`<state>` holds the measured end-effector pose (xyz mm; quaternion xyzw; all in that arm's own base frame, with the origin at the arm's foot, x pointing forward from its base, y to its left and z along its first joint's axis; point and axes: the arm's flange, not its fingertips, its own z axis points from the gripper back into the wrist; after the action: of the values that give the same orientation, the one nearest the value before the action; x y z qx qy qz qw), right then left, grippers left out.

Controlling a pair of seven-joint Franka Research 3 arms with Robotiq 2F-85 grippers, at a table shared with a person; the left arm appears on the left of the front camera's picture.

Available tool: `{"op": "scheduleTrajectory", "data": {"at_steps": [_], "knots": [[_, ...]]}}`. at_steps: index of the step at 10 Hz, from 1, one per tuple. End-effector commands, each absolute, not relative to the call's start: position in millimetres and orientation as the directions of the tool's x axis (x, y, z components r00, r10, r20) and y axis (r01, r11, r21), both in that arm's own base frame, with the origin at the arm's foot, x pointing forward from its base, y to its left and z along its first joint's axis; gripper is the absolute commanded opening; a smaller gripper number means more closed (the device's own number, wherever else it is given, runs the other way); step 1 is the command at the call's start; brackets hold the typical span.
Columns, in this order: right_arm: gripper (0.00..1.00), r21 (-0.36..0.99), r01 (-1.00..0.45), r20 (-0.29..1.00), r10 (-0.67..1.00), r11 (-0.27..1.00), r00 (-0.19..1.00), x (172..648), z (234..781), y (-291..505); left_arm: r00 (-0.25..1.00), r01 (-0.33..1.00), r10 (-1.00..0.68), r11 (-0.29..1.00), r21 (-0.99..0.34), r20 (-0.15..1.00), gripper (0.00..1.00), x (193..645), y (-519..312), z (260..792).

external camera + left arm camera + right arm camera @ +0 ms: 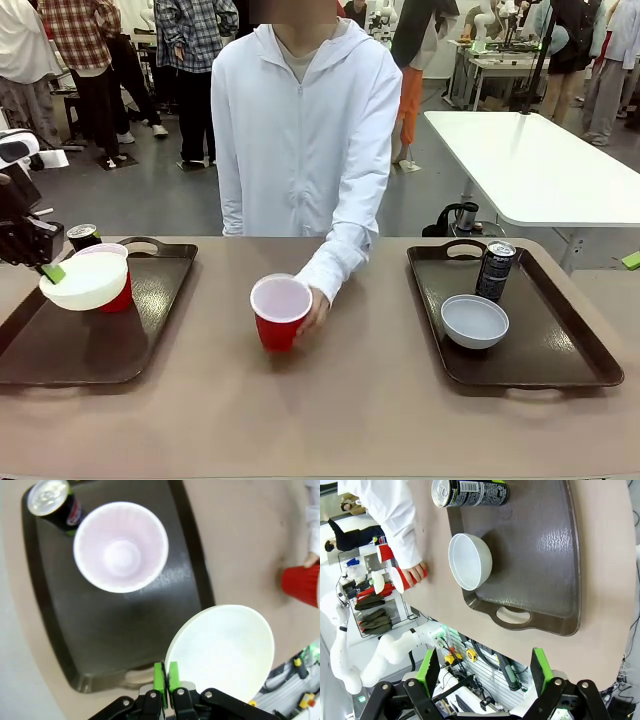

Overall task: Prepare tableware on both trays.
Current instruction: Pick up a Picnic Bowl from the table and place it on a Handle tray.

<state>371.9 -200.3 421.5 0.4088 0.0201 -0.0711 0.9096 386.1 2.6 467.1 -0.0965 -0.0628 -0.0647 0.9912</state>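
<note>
At the left edge of the front view, the left end effector (50,270) is clamped on the rim of the cream-white bowl (84,280), holding it tilted above the left tray (60,345). Its wrist view shows the green pads (159,677) pinched tight on the bowl's rim at the bottom of the frame, with the bowl lifted over the tray's near handle. Behind the bowl on that tray stand a red cup (112,280) with a white inside and a dark drink can (82,237) at the far corner.

Near the middle of the desk (320,410), the person's hand (313,312) holds a second red cup (279,312) that stands between the two trays.

On the right tray (560,365), the pale grey bowl (474,321) sits upright, and the second dark can (495,270) stands just behind it.

Low in the right wrist view, the right end effector (485,667) hangs with its jaws spread wide and nothing between them, above the desk's near edge beside the right tray.
</note>
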Motion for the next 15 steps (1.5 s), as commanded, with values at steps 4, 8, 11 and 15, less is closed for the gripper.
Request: {"op": "scheduleTrajectory", "data": {"at_steps": [4,8,11,15], "knots": [[0.95,0.743,0.143,-0.092,-0.112,0.654,0.990,372,422,-200,0.985,0.086,-0.068,0.990,-0.108,0.161,0.00,406,14,392],[0.95,0.743,0.143,-0.092,-0.112,0.654,0.990,372,422,-200,0.982,0.081,-0.061,0.991,-0.109,0.179,0.00,405,13,371],[0.95,0.743,0.143,-0.092,-0.112,0.654,0.990,372,422,-200,0.987,0.077,-0.059,0.990,-0.119,0.146,1.00,404,13,374],[0.95,0.743,0.143,-0.092,-0.112,0.654,0.990,372,422,-200,0.993,0.073,-0.065,0.994,-0.083,0.094,1.00,389,6,393]]}}
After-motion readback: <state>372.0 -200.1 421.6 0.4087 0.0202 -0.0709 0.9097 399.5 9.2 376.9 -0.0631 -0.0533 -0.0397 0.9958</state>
